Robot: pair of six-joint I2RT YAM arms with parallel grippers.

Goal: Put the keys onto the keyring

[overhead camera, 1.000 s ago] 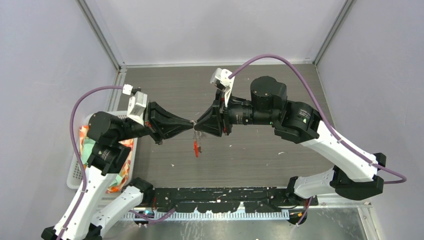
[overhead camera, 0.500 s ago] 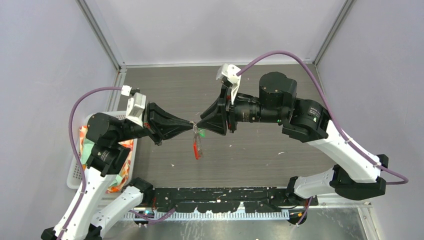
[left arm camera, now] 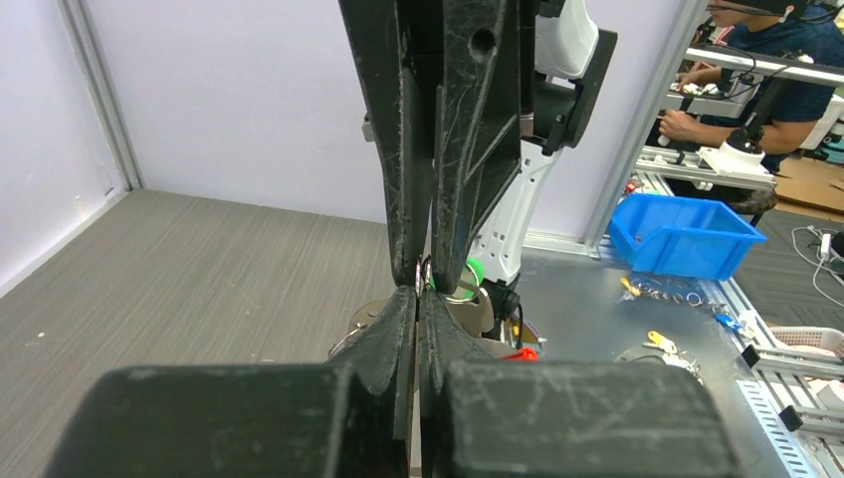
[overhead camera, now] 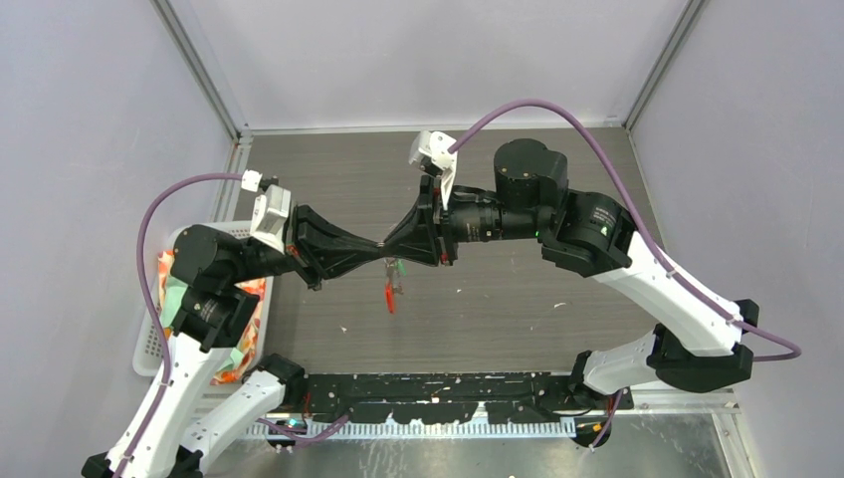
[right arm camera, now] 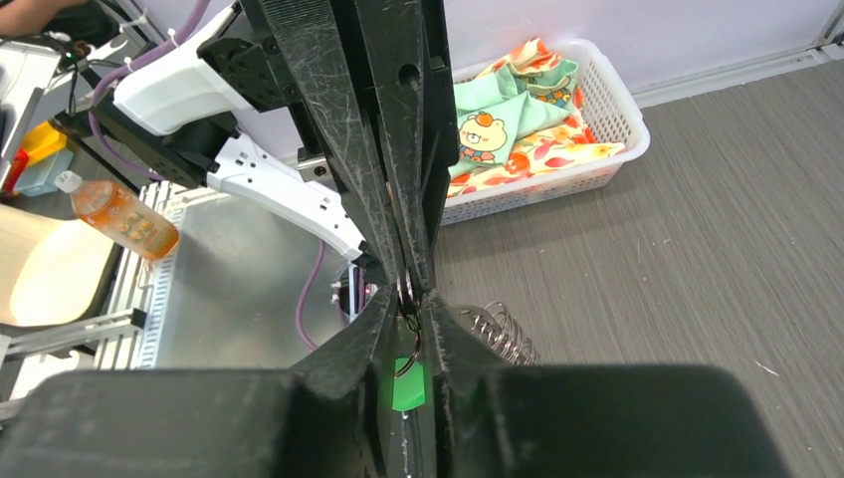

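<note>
Keyring (left arm camera: 450, 295), a thin silver loop, hangs in mid-air at centre frame above the bench (overhead camera: 518, 309), its red strip (overhead camera: 389, 296) dangling straight down. The green key (overhead camera: 396, 265) sits against the loop. The second key cannot be made out.

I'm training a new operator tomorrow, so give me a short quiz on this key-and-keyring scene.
1. True or false: the left gripper and right gripper meet tip to tip above the table.
2. The strip hanging below the tips is: A red, B blue, C yellow.
3. The basket of cloths sits on which side of the robot?
Key: 1 true; 2 A; 3 its left.
</note>
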